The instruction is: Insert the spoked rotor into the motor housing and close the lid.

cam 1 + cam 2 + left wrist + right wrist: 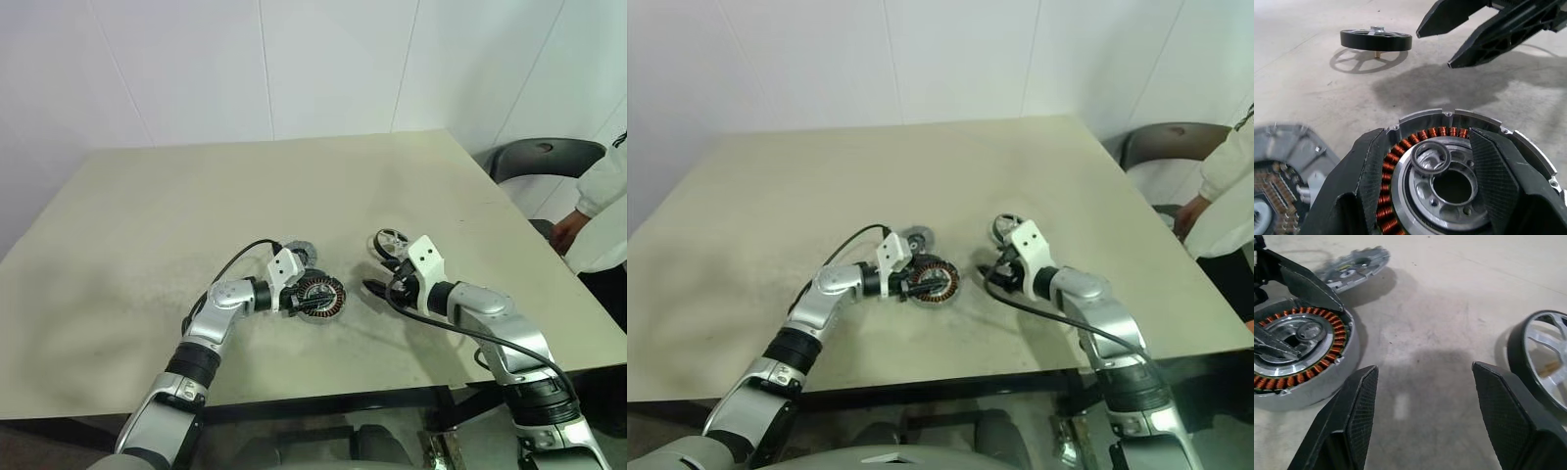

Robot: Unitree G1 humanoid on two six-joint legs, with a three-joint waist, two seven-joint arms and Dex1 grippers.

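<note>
Hovering my left gripper over the housing, centre of the head views, I had its fingers spread apart with one on each side of the bore and nothing pinched between them. A small loose ring lay on the inner core beside the centre hole; my guess was that it had been set there on purpose, ahead of the rotor. Whether the fingers touched the windings I couldn't tell.

My right gripper sat just right of the housing, jaws wide, holding nothing, aimed at bare table between housing and rotor. The rotor stood propped on its stub shaft, upper right of the housing, just beside the right gripper and clear of its fingers. In the right wrist view it was at the right edge, partly cut off.

The lid lay flat just behind the housing, upper left of it, near but apart, inner side up by the look of the left wrist view. It looked parked close for the final step.

My read: rotor not yet inserted, lid not on, so the task was at an early stage. Next would call for the right gripper to take the rotor by its rim while the left cleared the bore. The risk was knocking the loose ring off its seat. A person's sleeve was at the far right edge, well away.
</note>
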